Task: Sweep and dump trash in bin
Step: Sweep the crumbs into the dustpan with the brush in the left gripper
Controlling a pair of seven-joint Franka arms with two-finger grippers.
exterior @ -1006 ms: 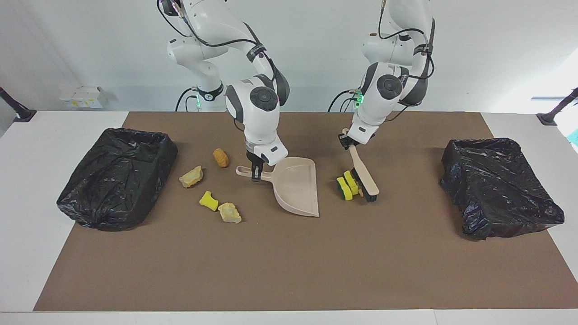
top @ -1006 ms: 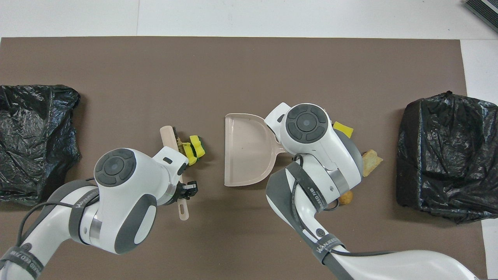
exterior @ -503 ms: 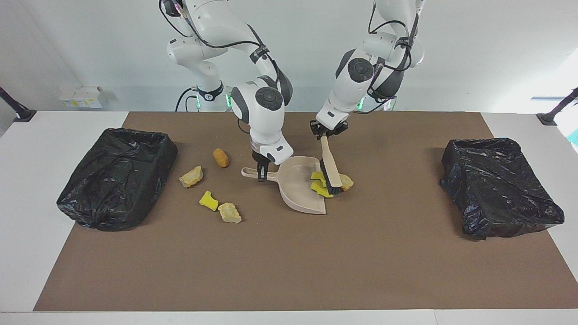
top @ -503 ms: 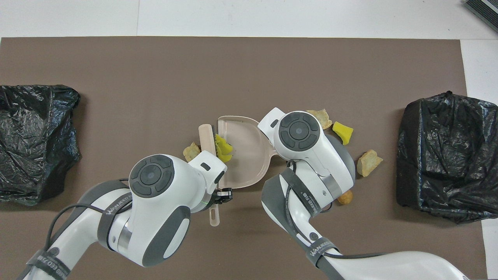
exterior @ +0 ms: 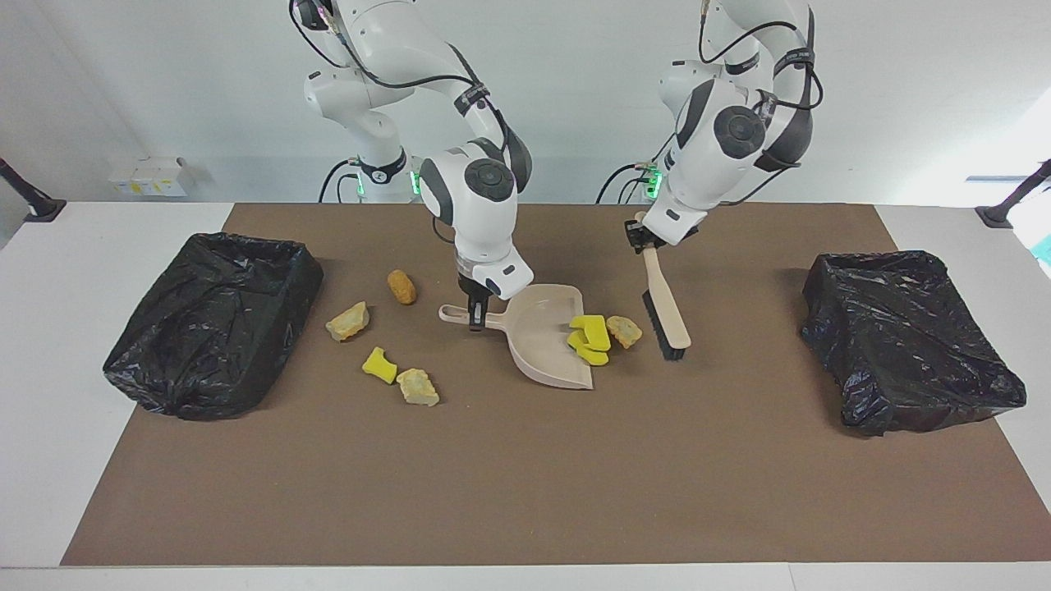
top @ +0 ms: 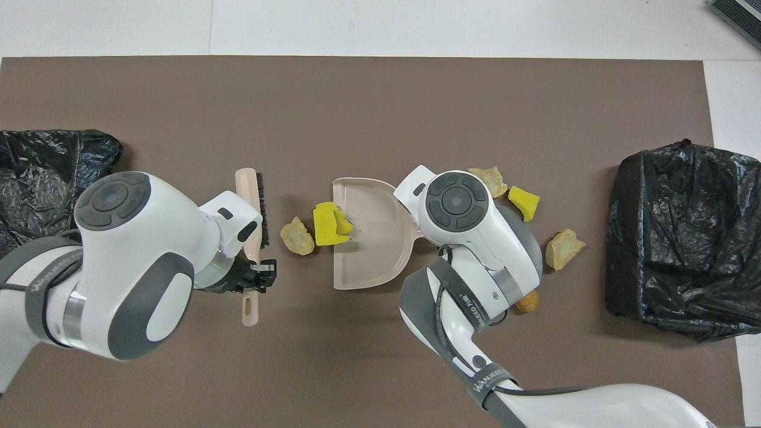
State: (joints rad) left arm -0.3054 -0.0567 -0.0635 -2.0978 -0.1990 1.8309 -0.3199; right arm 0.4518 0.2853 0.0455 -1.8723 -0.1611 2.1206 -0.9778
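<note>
My right gripper (exterior: 472,317) is shut on the handle of a beige dustpan (exterior: 542,341) that rests on the mat; in the overhead view the arm's wrist hides this gripper. Yellow sponge pieces (exterior: 589,336) (top: 329,224) of the trash straddle the pan's open lip. A tan chunk (exterior: 624,330) (top: 296,236) lies just outside the lip. My left gripper (exterior: 640,243) (top: 260,279) is shut on the handle of a brush (exterior: 667,318) (top: 252,199), whose bristles point down at the mat beside that chunk, toward the left arm's end.
More trash lies toward the right arm's end: a brown nugget (exterior: 401,286), a tan chunk (exterior: 348,321), a yellow piece (exterior: 379,365) and another tan chunk (exterior: 418,387). Black-bagged bins (exterior: 213,320) (exterior: 907,336) stand at either end of the mat.
The brush pushed the sponge pieces and the tan chunk up to the dustpan's lip, then drew back toward the left arm's end. The dustpan shifted slightly toward the brush early on.
</note>
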